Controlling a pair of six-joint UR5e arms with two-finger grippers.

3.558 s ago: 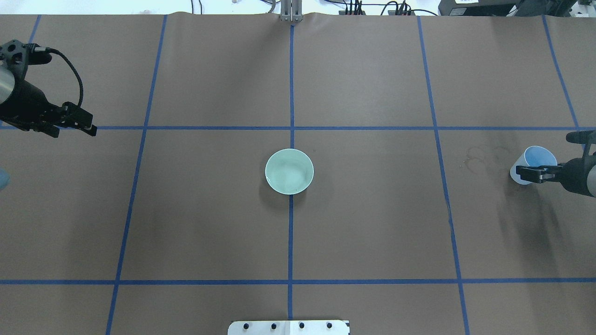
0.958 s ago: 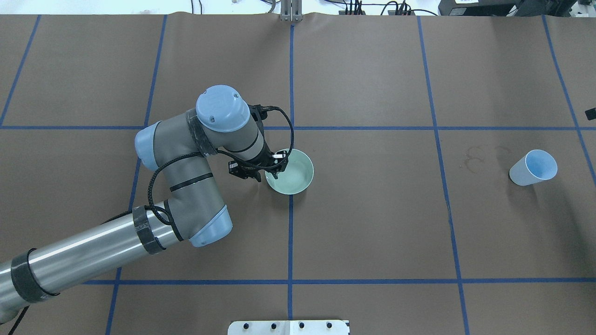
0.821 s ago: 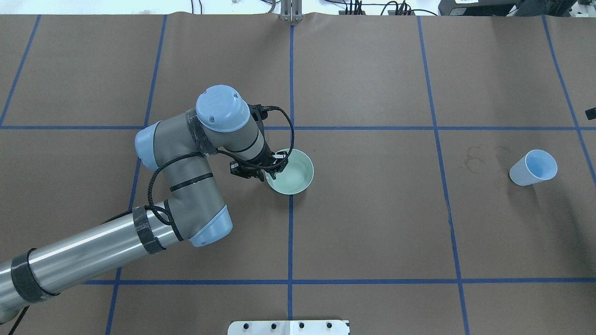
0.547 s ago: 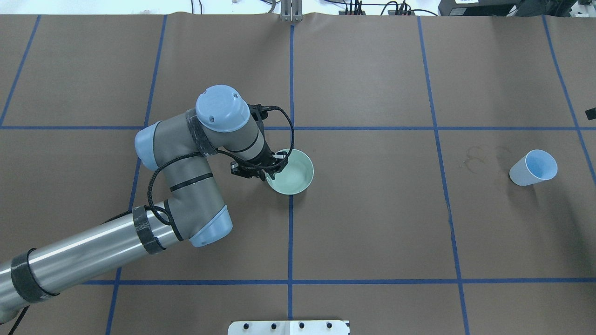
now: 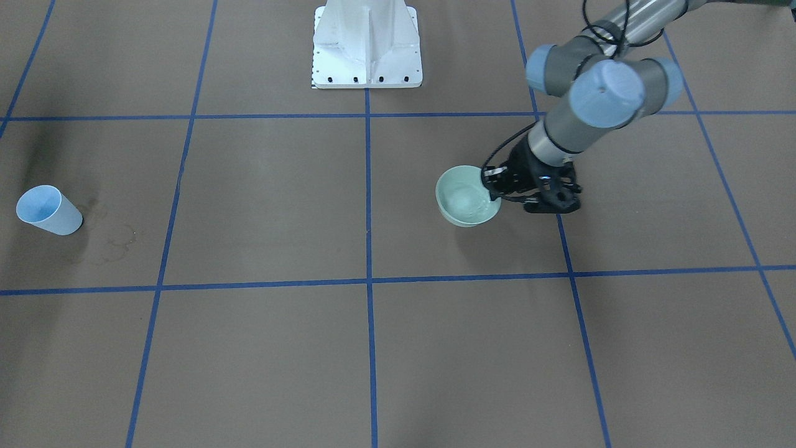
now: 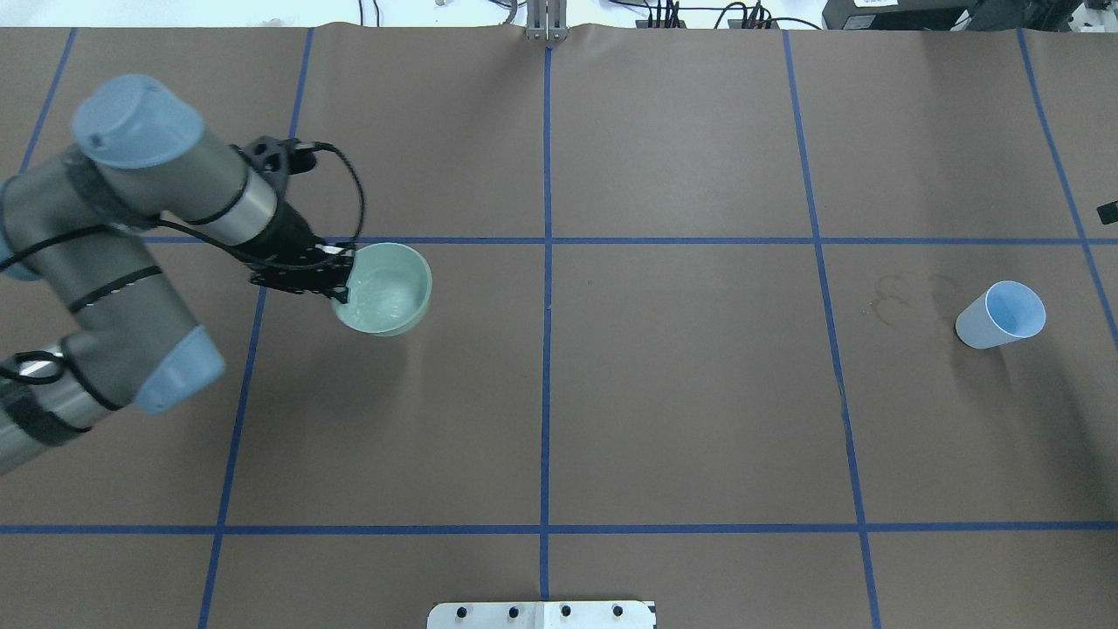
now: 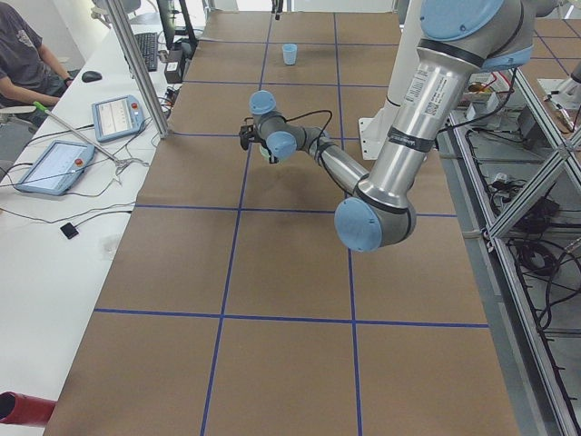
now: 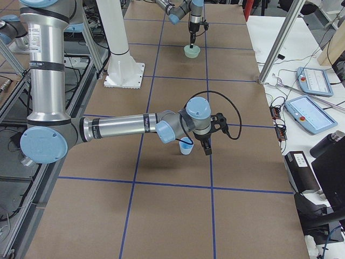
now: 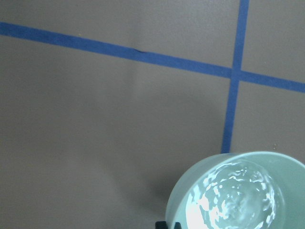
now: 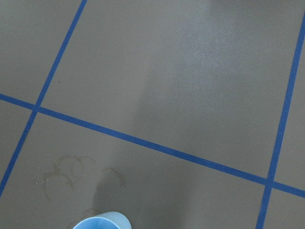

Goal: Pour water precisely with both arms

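Table (image 6: 699, 393): the brown surface lies open from the centre line across to the right-hand squares, and a gripper could pass there from either side.

Obstacles:
- Left arm (image 6: 131, 288) slants in over the left squares, holding the bowl (image 6: 384, 288) by its rim.
- Cup (image 6: 1000, 314) stands alone near the right edge, with open room on every side.
- White pedestal (image 6: 541, 614) takes up the robot-side edge at mid-table.

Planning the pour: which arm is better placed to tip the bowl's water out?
Likely left: its claw clamps the rim of the bowl holding the water; the right arm is far off.
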